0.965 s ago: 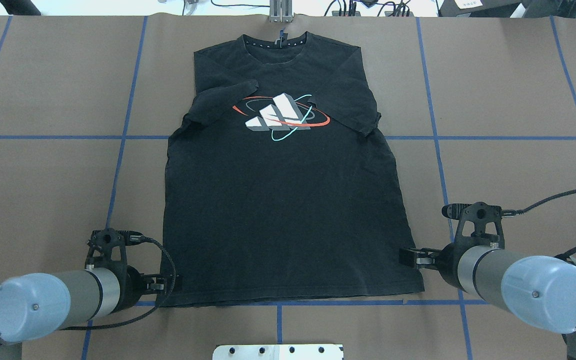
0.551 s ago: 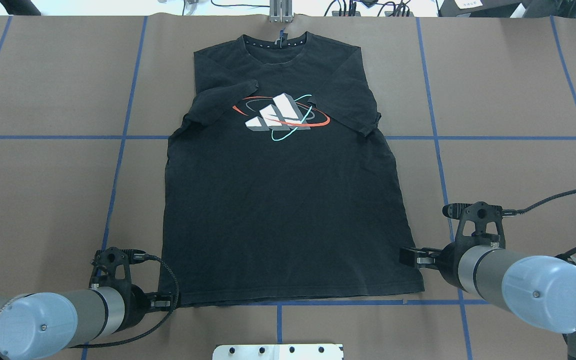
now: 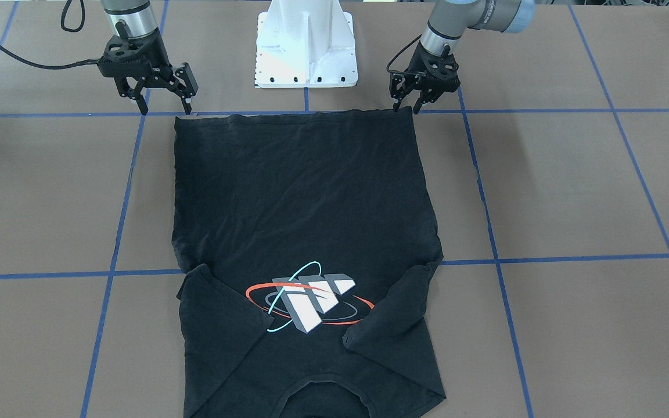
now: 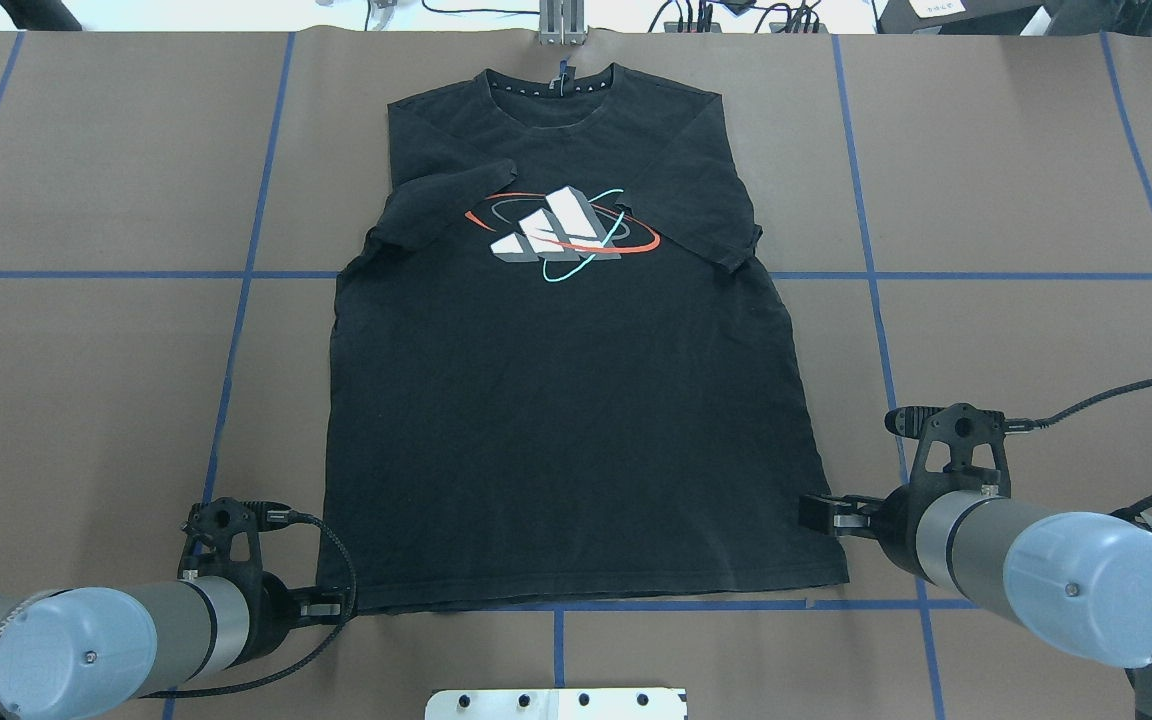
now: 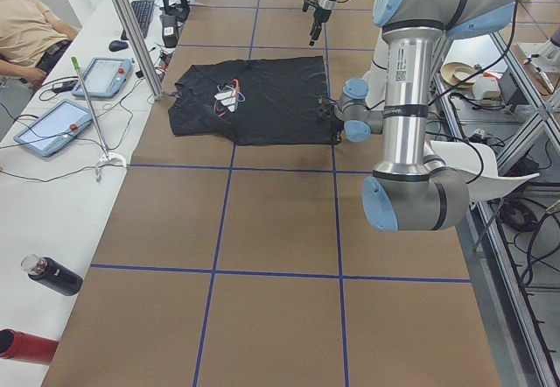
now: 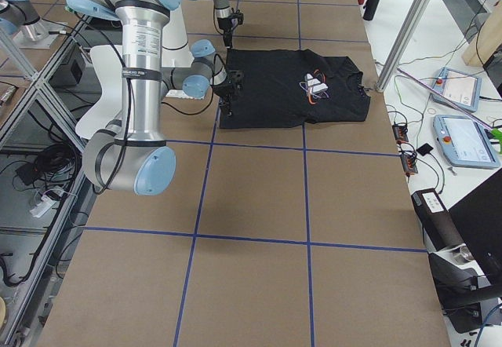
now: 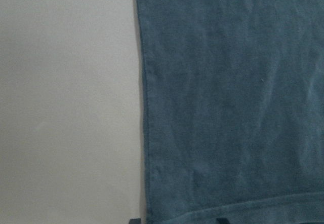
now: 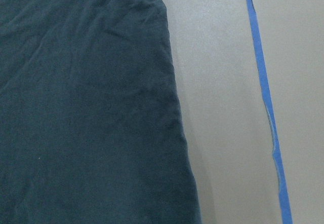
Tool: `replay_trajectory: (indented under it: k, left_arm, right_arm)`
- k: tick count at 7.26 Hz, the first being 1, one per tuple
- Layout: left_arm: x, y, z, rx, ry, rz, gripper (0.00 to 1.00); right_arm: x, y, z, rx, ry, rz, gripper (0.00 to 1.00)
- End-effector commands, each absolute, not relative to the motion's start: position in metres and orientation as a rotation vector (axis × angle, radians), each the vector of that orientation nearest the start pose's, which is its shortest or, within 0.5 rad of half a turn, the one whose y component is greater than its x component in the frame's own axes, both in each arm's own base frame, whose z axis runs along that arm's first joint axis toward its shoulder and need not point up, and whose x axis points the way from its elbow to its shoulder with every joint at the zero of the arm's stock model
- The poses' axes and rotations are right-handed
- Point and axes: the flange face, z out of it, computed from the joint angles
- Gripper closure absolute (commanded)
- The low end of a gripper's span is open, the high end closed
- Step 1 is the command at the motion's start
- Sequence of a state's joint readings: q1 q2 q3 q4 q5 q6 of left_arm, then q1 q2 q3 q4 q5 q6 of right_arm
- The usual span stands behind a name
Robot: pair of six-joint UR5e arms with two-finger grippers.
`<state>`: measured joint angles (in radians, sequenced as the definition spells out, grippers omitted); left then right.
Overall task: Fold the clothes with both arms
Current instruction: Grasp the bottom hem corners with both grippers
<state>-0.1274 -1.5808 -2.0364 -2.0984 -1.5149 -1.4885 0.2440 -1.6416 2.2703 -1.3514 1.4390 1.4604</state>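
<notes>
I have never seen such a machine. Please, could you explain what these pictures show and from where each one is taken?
This is a robot with two jointed metal arms, a left arm and a right arm, on a white base at a brown table marked with blue tape lines. Each arm ends in a black two-finger hand. One picture looks down from behind the robot, one faces it from across the table, two look from the table's ends, and two close ones come from cameras on the wrists. A black T-shirt lies flat, print up, sleeves folded inwards. The left hand and the right hand are both open, close to the shirt's two bottom corners. Nothing is held.
</notes>
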Motion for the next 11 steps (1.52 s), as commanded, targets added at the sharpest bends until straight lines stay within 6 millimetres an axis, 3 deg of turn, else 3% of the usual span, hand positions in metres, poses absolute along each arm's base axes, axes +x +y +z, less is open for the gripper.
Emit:
replay_trajectory:
  k: [1, 2, 3, 4, 7, 10, 11]
  left_arm:
    - [0.471, -0.2, 0.382, 0.154, 0.982, -0.068, 0.49]
    - [0.471, -0.2, 0.383, 0.154, 0.98, -0.068, 0.61]
    - [0.471, -0.2, 0.384, 0.154, 0.979, -0.068, 0.84]
    - [0.471, -0.201, 0.384, 0.155, 0.977, -0.069, 1.0]
    - [0.466, -0.204, 0.375, 0.159, 0.981, -0.077, 1.0]
    - [0.458, -0.206, 0.361, 0.167, 1.009, -0.083, 1.0]
    - [0.456, -0.208, 0.357, 0.197, 1.013, -0.099, 1.0]
  right_arm:
    - [-0.379, -0.245, 0.348, 0.271, -0.81, 0.181, 0.0]
    - [-0.379, -0.245, 0.348, 0.271, -0.81, 0.181, 0.0]
    - [-0.379, -0.245, 0.348, 0.271, -0.81, 0.181, 0.0]
    - [-0.379, -0.245, 0.349, 0.271, -0.807, 0.179, 0.0]
    - [-0.38, -0.241, 0.361, 0.263, -0.785, 0.168, 0.0]
    - [-0.403, -0.218, 0.382, 0.249, -0.758, 0.189, 0.0]
    - [-0.415, -0.205, 0.387, 0.264, -0.758, 0.204, 0.11]
